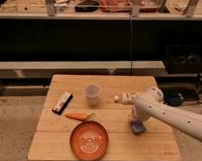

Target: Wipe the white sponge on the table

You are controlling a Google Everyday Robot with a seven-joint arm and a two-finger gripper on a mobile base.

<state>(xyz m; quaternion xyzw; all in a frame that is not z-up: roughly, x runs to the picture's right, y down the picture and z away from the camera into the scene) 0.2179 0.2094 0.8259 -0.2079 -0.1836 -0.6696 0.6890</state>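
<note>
On table (52,138), right — jaws at blue sponge (138,128)

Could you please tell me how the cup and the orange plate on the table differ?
The cup is pale and stands tall; the orange plate is flat and wider. The cup sits mid-table, the orange plate near the front edge. Both are round and rest on the table, apart from the gripper, which rests on the blue sponge.
</note>
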